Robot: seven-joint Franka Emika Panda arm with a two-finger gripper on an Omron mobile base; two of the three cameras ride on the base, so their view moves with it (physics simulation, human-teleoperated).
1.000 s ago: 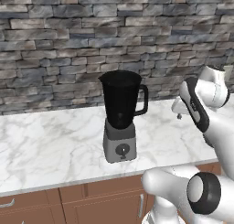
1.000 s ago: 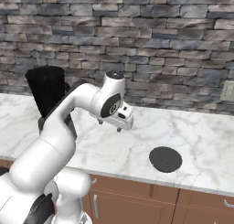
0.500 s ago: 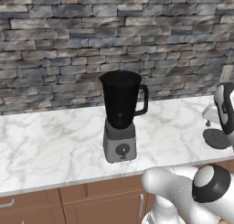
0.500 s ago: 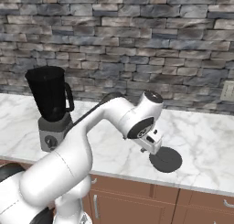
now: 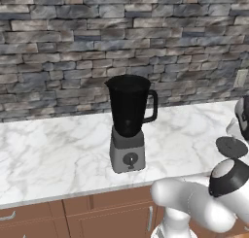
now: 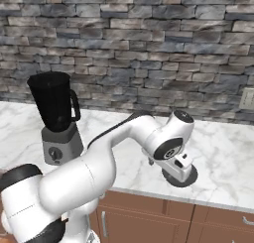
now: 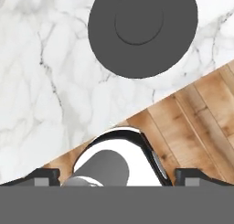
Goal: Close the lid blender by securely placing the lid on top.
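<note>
Dark-grey lid (image 7: 142, 30) lying flat on the white marble counter (image 5: 53, 154), way off to the right of the blender (image 5: 128, 121) and close to the counter's front edge. Not picked up yet, so basically nothing done so far: grabbing, carrying over and seating on the jar rim all left to do. Tool (image 6: 181, 165) hanging right above the lid, looking straight down at it; fingertips spread wide at the hand view's bottom corners, pinching nothing. Blender jar open at the top and looks empty, though too dark inside to be sure.
</note>
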